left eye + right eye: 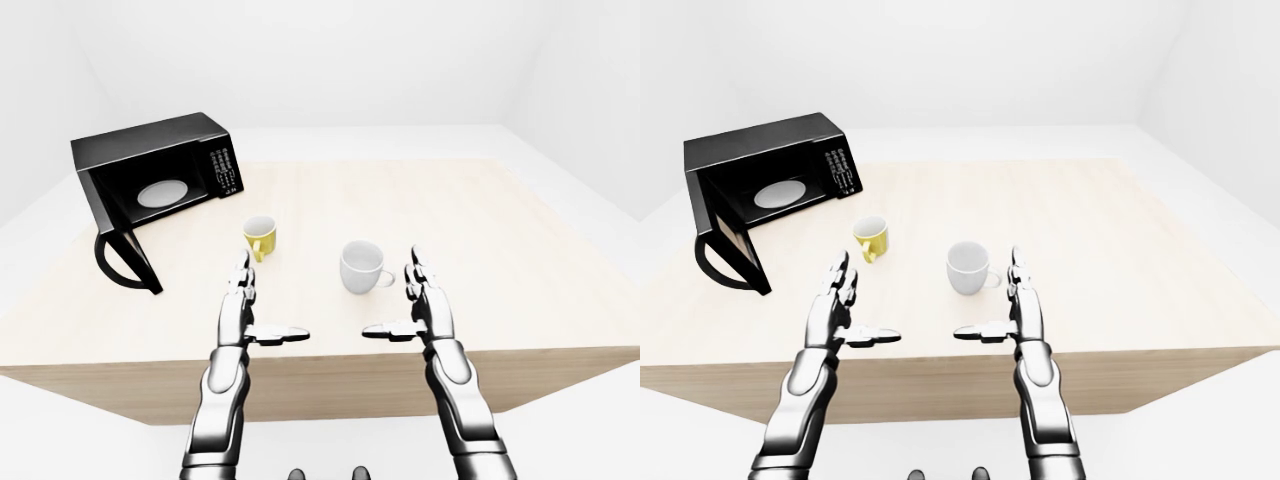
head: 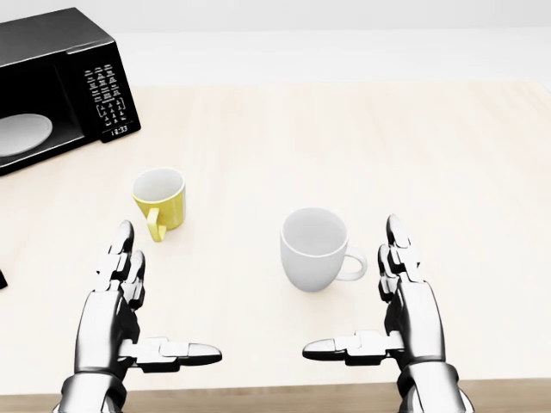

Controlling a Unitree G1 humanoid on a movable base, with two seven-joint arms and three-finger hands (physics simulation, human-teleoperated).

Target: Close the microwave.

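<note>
A black microwave (image 1: 160, 165) stands at the upper left of the wooden table (image 1: 480, 230). Its door (image 1: 127, 259) is swung wide open toward the table's near edge, with a curved black handle. A white turntable plate (image 1: 162, 192) shows inside the cavity. The keypad panel (image 2: 107, 99) is on the microwave's right side. My left hand (image 1: 252, 305) hovers open over the table's near edge, well to the right of the door. My right hand (image 1: 412, 300) is open too, just below a white mug.
A yellow mug (image 1: 261, 237) sits between the microwave and my left hand. A white mug (image 1: 362, 266) stands near my right hand. Plain white walls and floor surround the table, whose near edge (image 1: 320, 365) lies just under my forearms.
</note>
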